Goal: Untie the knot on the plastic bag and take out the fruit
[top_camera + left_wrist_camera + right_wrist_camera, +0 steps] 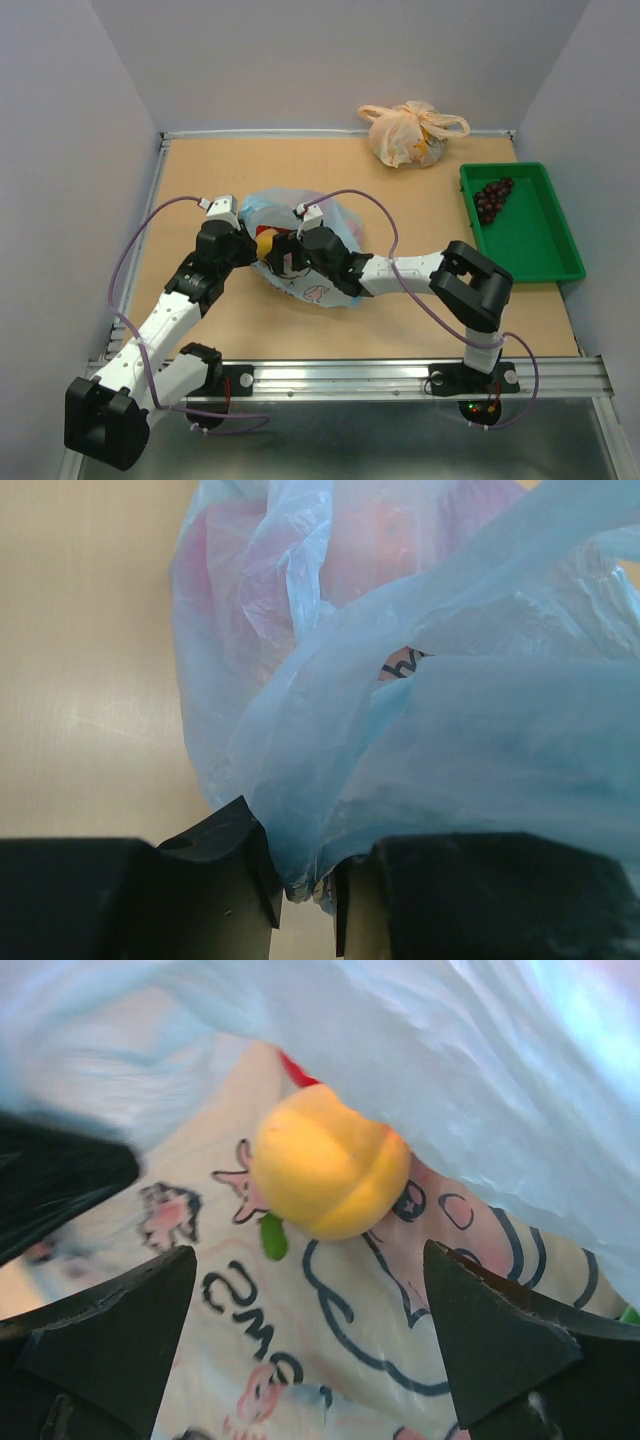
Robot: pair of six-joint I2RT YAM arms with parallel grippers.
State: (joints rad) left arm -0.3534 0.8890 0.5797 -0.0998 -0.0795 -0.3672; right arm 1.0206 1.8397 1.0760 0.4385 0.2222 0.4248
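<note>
The light blue plastic bag (335, 225) lies open mid-table, and its cartoon print faces the right wrist view (300, 1350). My left gripper (305, 875) is shut on a fold of the bag's plastic (420, 730) at its left edge and also shows in the top view (248, 246). My right gripper (310, 1255) is open inside the bag's mouth, its fingers to either side of and just short of a yellow-orange fruit (330, 1165), which also shows in the top view (265, 243). Pink-red fruit (380, 550) shows through the plastic. A dark purple grape bunch (493, 198) lies in the green tray. No knot is in view on the light blue bag.
The green tray (545, 240) stands at the right edge. A tied peach-orange bag (410, 133) sits at the back against the wall. White walls close off the left, back and right of the table. Purple cables loop over both arms.
</note>
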